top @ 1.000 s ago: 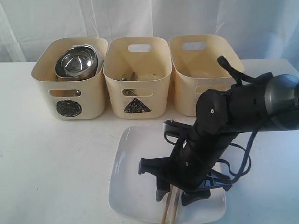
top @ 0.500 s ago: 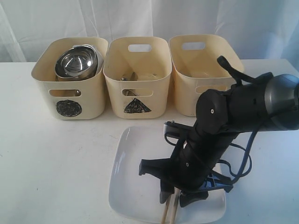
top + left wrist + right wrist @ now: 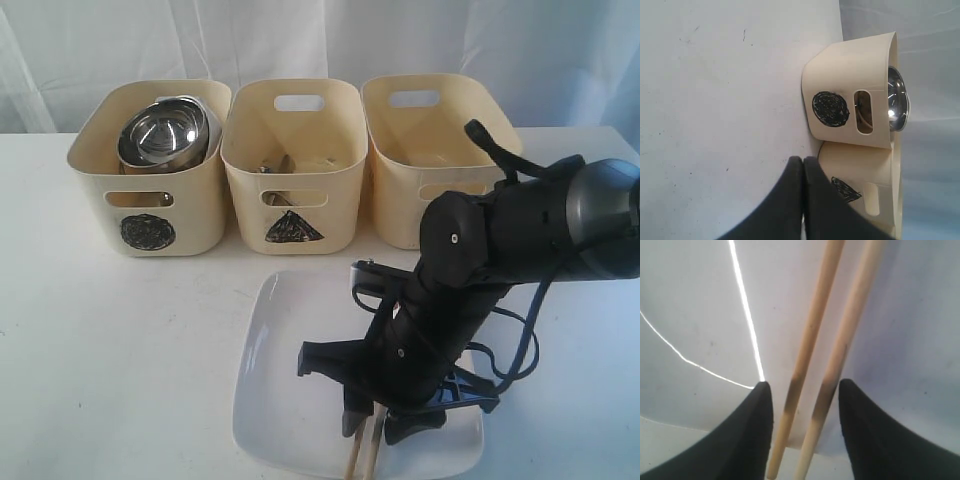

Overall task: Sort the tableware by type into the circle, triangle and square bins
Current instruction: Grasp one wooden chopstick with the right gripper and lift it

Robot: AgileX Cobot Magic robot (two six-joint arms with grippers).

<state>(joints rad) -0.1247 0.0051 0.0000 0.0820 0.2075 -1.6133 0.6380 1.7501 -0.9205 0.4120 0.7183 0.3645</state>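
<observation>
The right gripper (image 3: 802, 387) is straddling 2 wooden chopsticks (image 3: 812, 330) that are overhanging the near rim of the white square plate (image 3: 270, 400), its jaws spread and not clamping. Leftward, bare table (image 3: 110, 360) is lying open. The left gripper (image 3: 803, 162) is hanging clenched and empty. Beyond, the circle bin (image 3: 150, 205), holding a steel bowl (image 3: 165, 135), is standing beside the triangle bin (image 3: 290, 190).

High at the front, the exterior camera looks down across the table (image 3: 120, 350) to three tubs (image 3: 245, 200). The left wrist camera is low and turned sideways, facing two of those tubs. The right wrist camera hangs very close over the chopsticks (image 3: 807, 355) and plate (image 3: 700, 305) — both shared likewise.
</observation>
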